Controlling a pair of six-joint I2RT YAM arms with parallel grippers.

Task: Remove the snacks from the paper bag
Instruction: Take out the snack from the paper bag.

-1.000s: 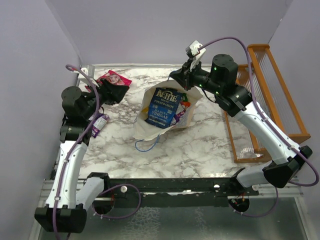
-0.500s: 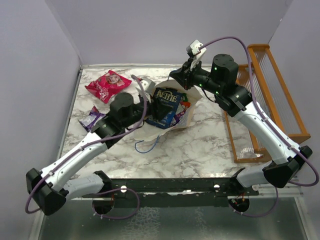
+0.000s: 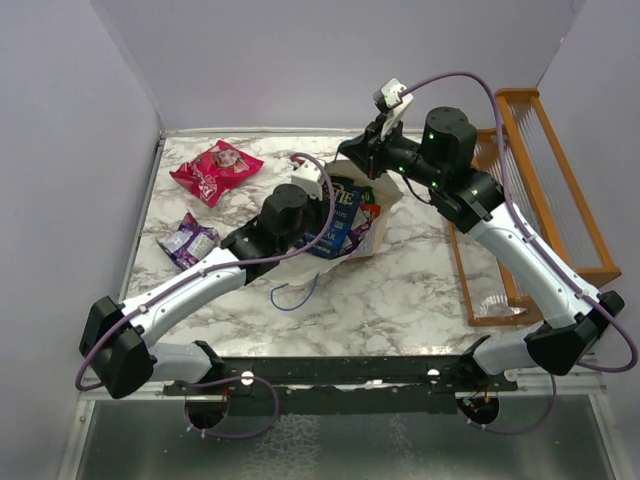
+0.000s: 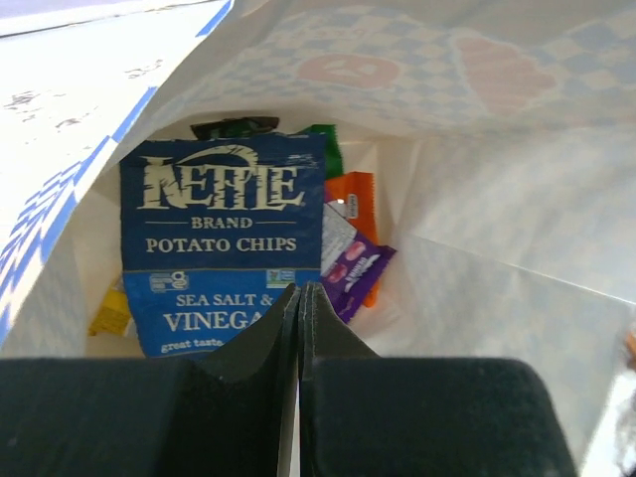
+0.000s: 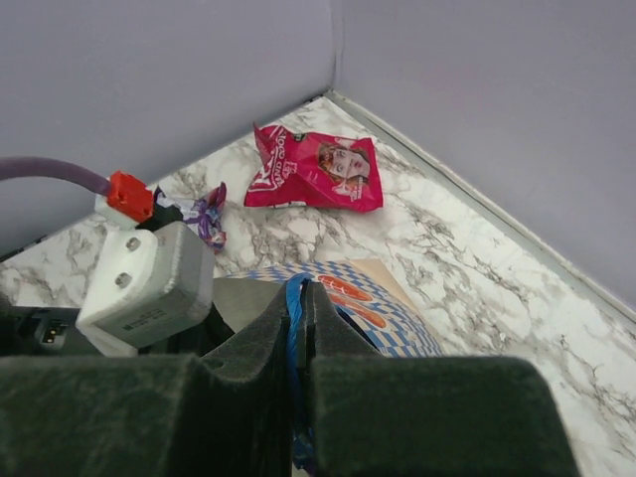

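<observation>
The paper bag (image 3: pixel 388 220) lay at the centre of the marble table (image 3: pixel 400 295) in the top view, its opening gaping. The left gripper (image 4: pixel 300 296) was at that opening, reaching in from the lower left. Its two fingers were pressed flat together with nothing between them. Inside, the dark blue chips bag (image 4: pixel 221 248) filled the left half of the wrist view. A purple pack (image 4: pixel 356 270), an orange pack (image 4: pixel 353 197) and a green pack (image 4: pixel 324 149) sat along its right edge, and a yellow pack (image 4: pixel 111 313) at its lower left corner. The right gripper (image 5: pixel 300 298), at the bag's upper edge, was clamped on a blue cord handle (image 5: pixel 293 338). Out on the table, the pink-red bag (image 3: pixel 215 170) lay at upper left, with a small purple packet (image 3: pixel 188 240) just below it — both well apart from the paper bag.
</observation>
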